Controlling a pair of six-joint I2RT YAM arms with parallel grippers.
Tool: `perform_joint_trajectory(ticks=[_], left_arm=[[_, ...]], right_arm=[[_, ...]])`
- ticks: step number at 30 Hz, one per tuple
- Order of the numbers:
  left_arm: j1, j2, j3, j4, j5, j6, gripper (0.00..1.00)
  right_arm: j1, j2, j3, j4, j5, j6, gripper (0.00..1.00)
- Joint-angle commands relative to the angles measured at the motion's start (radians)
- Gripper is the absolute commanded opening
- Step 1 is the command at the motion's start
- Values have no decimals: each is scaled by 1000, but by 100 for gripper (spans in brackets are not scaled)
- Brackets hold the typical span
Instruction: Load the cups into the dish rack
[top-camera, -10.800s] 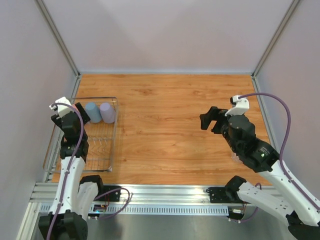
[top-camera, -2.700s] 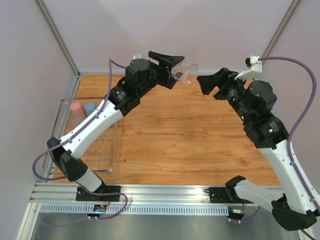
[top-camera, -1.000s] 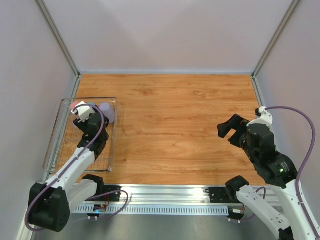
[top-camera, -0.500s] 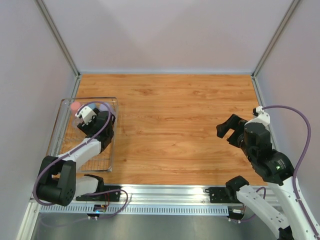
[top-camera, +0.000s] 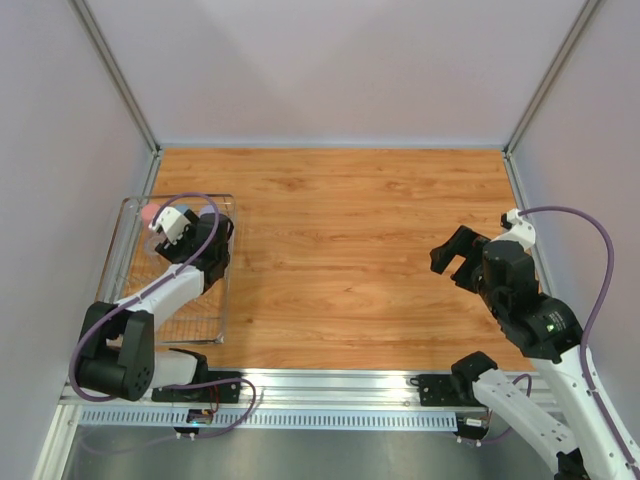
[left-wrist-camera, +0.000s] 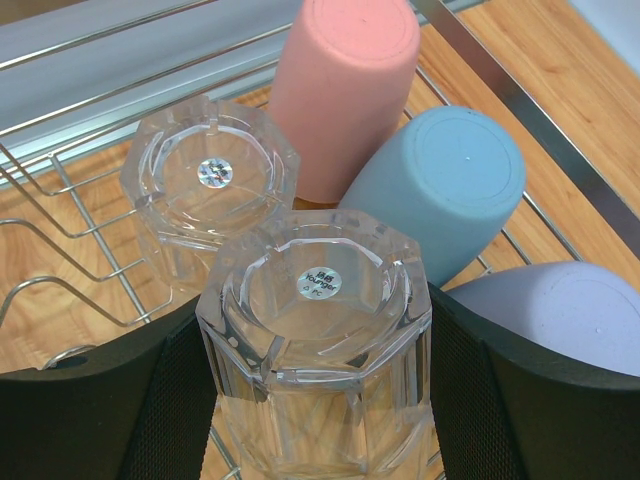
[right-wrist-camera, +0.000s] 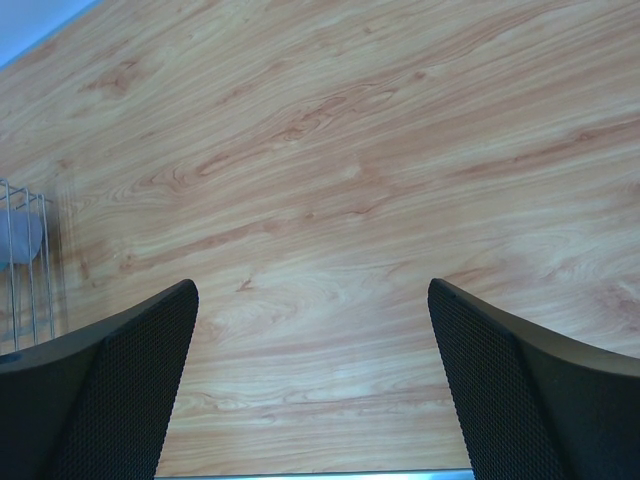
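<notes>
Glass cup (left-wrist-camera: 315, 290) now stands in the rack (left-wrist-camera: 530, 105) beside four others (left-wrist-camera: 340, 90), left gripper (left-wrist-camera: 312, 400) still clasping it; right gripper (right-wrist-camera: 310, 300) gapes wide, empty; only release remains.

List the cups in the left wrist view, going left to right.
rear clear cup → pink cup → blue cup → lavender cup. The front clear cup overlaps the middle ones, so it is left out.
</notes>
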Motion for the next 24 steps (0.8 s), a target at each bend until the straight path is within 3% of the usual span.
perform_joint_trajectory(ticks=[1,9,14,16,24], left_arm=[[4,-6,49,-42,-49,-55,59],[4,-29,38,-77,-59,-68,80],[3,-36,41,-83,-53,-61,87],[1,-38,44,-83,-52,-60,96],[-37,-96,75,-74,-59,15,97]], right_arm=[[2,-3,23,30,20,-3,100],[0,-10,22,18,20,-5,100],[0,-12,23,17,14,-5,100],[2,-13,23,15,16,-5,100],[2,-7,25,17,-12,-9,100]])
